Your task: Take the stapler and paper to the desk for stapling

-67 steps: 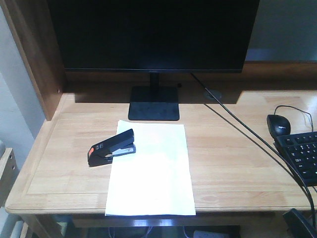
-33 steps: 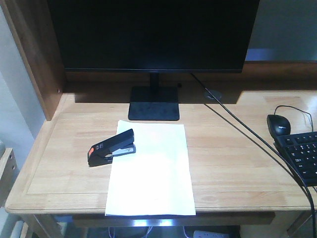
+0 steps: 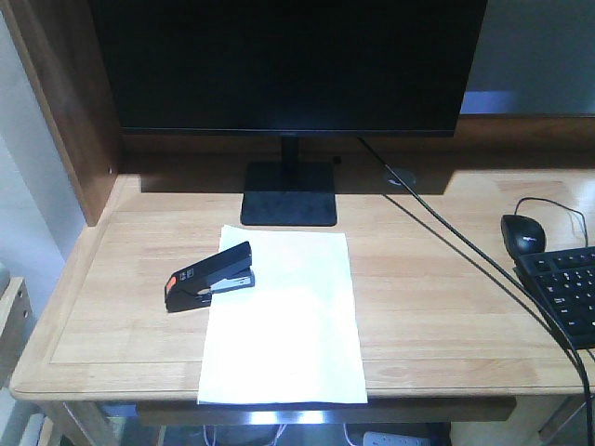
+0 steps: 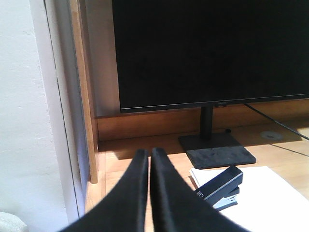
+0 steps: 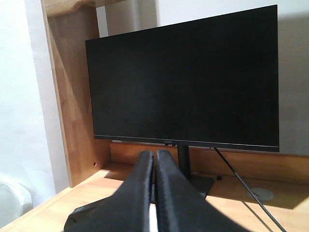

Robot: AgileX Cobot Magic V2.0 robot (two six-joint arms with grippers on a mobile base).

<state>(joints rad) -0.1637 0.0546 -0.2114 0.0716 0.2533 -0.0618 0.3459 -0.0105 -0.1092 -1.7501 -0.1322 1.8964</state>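
Observation:
The black stapler point(image 3: 209, 277) with its orange-red end lies on the desk point(image 3: 437, 307), its nose over the left edge of the white paper point(image 3: 284, 325). The sheet lies flat in front of the monitor stand and reaches the desk's front edge. Neither arm shows in the front view. In the left wrist view my left gripper point(image 4: 148, 153) is shut with nothing in it, and the stapler point(image 4: 219, 186) and paper point(image 4: 273, 198) sit to its right. My right gripper point(image 5: 154, 154) is also shut and empty, held above the desk and facing the monitor.
A large black monitor point(image 3: 288, 65) on a flat stand point(image 3: 289, 195) fills the back of the desk. A black cable point(image 3: 465, 243) runs diagonally to the front right. A mouse point(image 3: 523, 232) and keyboard point(image 3: 567, 290) sit at the right. A dark wood side panel point(image 3: 65, 102) walls the left.
A dark arm part at the bottom right corner of the front view two seconds ago has left the frame. Stapler and paper have not moved.

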